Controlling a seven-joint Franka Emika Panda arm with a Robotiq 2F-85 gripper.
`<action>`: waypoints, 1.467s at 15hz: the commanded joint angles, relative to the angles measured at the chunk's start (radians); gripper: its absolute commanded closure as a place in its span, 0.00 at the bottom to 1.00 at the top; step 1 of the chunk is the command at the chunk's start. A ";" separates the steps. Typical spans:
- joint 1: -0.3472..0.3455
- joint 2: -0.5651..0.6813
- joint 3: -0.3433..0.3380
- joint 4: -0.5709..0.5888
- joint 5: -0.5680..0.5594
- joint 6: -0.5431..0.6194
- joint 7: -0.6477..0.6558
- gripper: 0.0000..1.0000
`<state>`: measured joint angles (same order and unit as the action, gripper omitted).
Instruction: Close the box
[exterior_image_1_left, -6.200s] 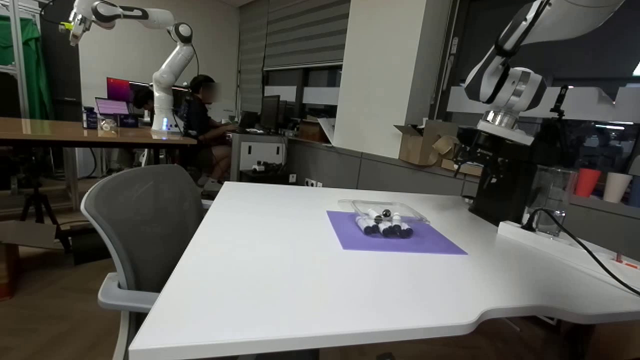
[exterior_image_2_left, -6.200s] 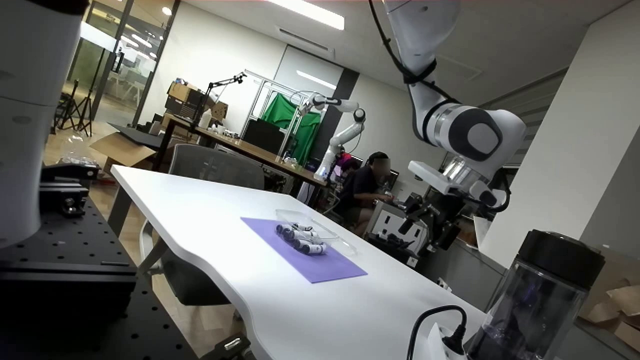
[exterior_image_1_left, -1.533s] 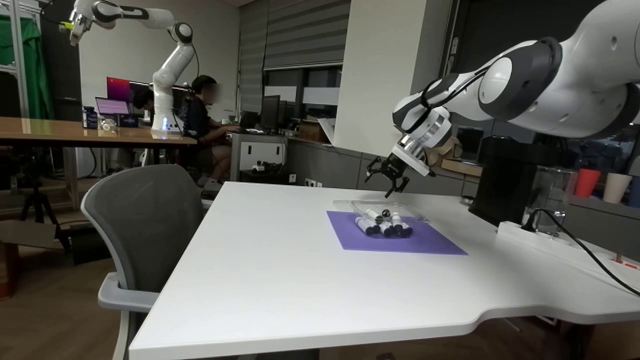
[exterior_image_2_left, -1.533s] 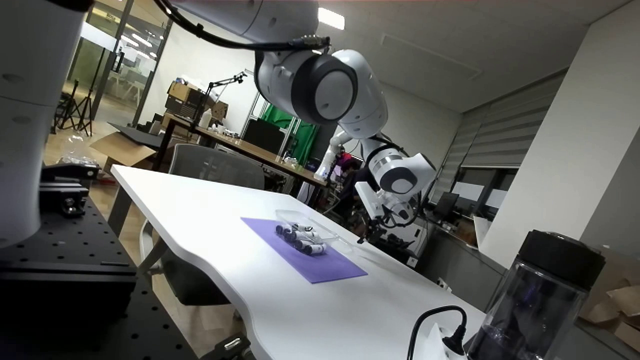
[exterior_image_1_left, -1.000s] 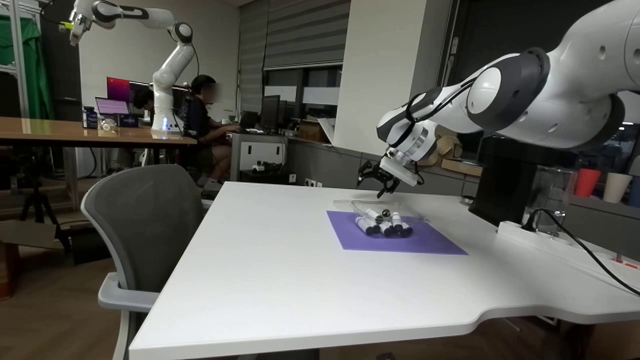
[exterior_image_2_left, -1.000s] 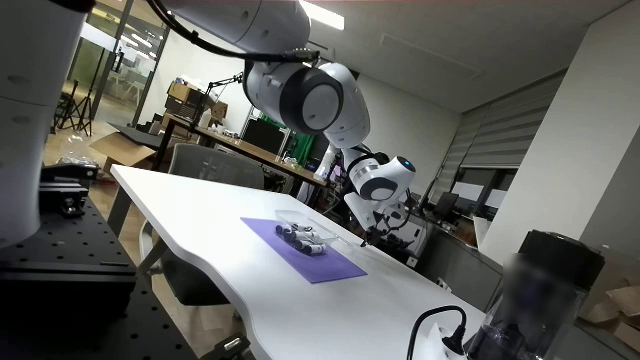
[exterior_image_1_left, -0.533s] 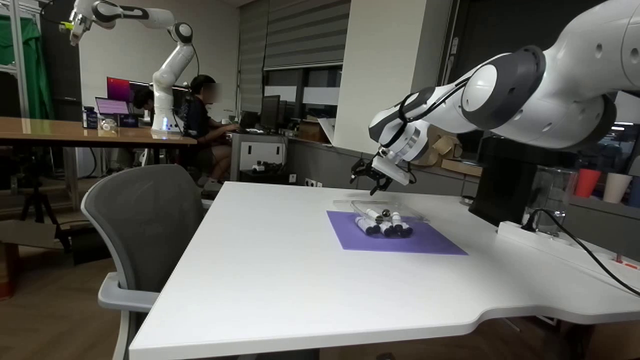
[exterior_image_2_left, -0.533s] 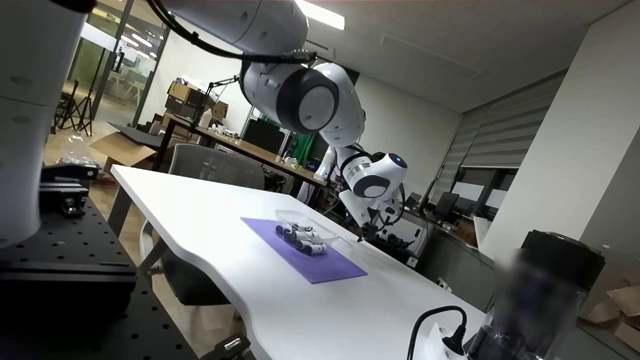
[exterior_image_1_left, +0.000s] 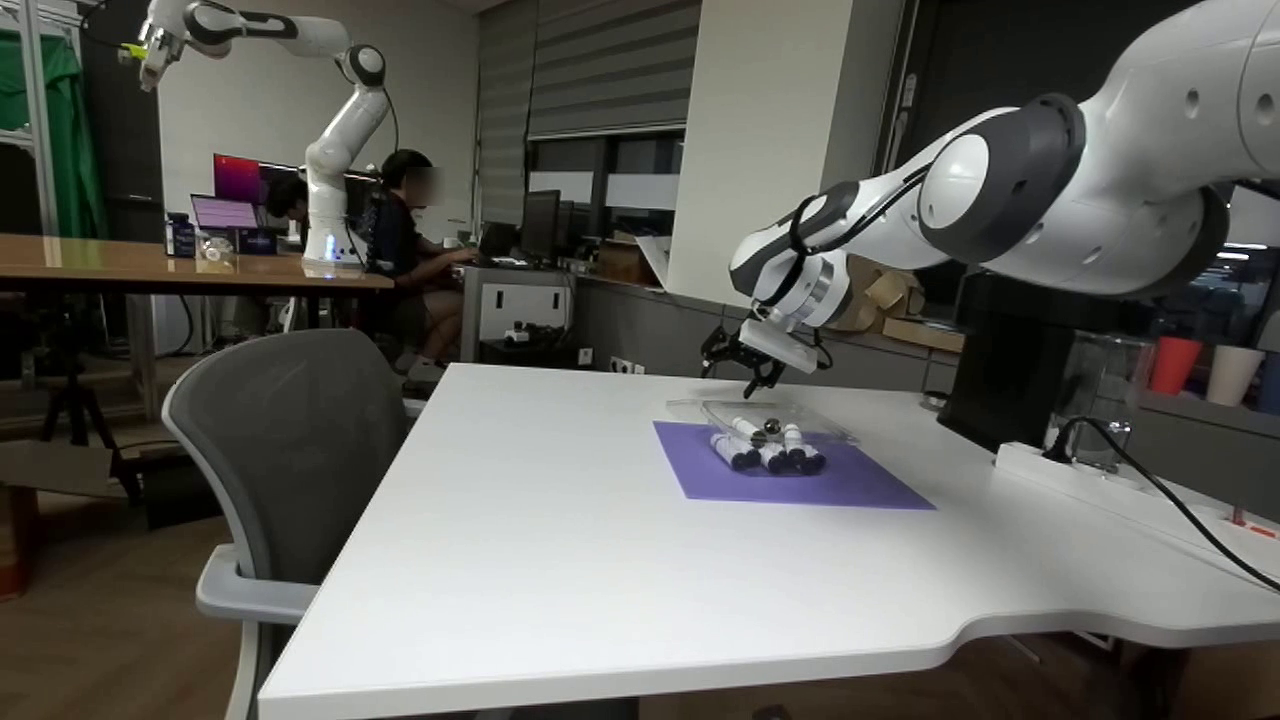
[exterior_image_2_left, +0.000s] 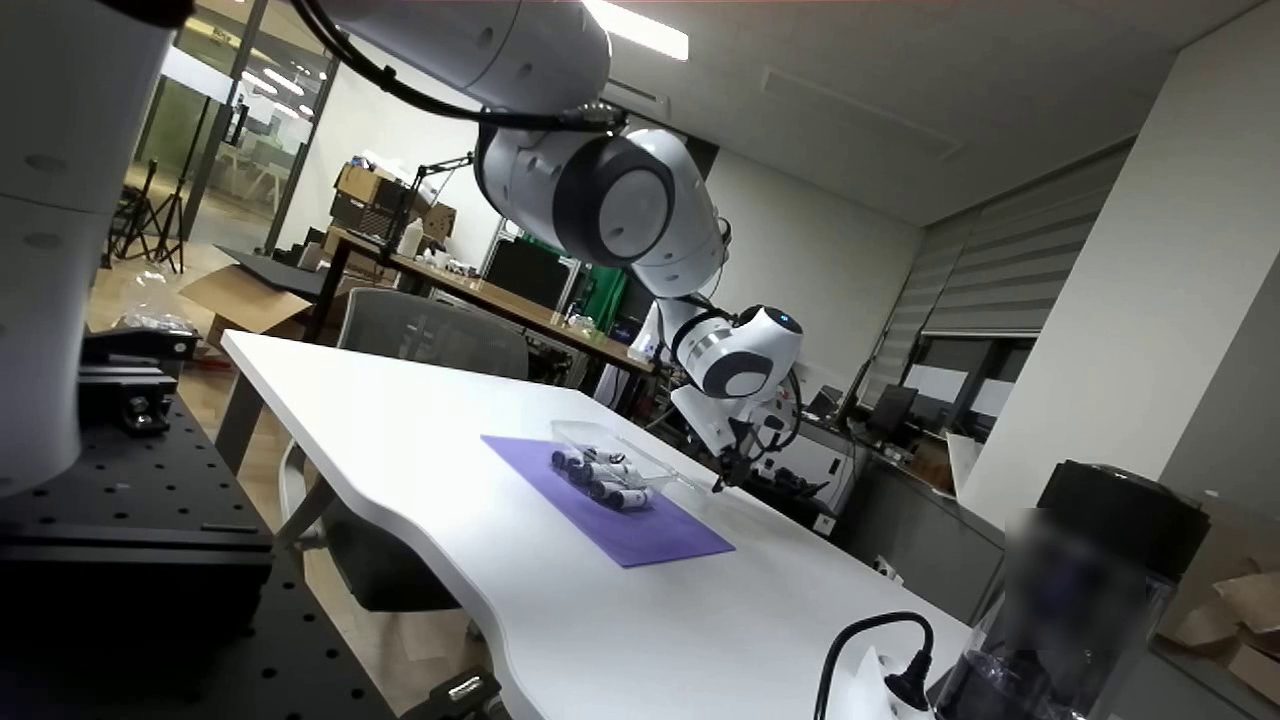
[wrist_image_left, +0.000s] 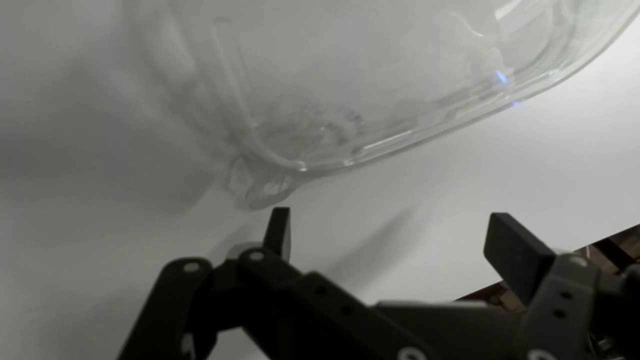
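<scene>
No text can be read in any view.
In an exterior view, the laptop (exterior_image_1_left: 224, 214), the red monitor (exterior_image_1_left: 237, 178), the bottle (exterior_image_1_left: 180, 238) and the carton (exterior_image_1_left: 257, 242) are too small for wording to be made out. In an exterior view, any print on the cylinders (exterior_image_2_left: 605, 473) is likewise too fine, and the flask (exterior_image_2_left: 1070, 590) is partly blurred. In the wrist view, part of the box (wrist_image_left: 360, 70) is faintly mottled, too blurred to judge as lettering.

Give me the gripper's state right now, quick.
Gripper: open, jaws wide apart, holding nothing; the see-through box is not between them.
</scene>
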<state>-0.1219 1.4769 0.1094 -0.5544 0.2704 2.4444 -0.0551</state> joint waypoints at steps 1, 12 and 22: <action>-0.005 0.000 0.013 0.003 -0.017 -0.002 0.004 0.00; -0.005 0.000 0.013 0.003 -0.017 -0.002 0.003 0.00; 0.009 0.000 -0.001 -0.003 -0.038 -0.019 0.027 0.00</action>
<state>-0.1196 1.4771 0.1196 -0.5557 0.2582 2.4512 -0.0626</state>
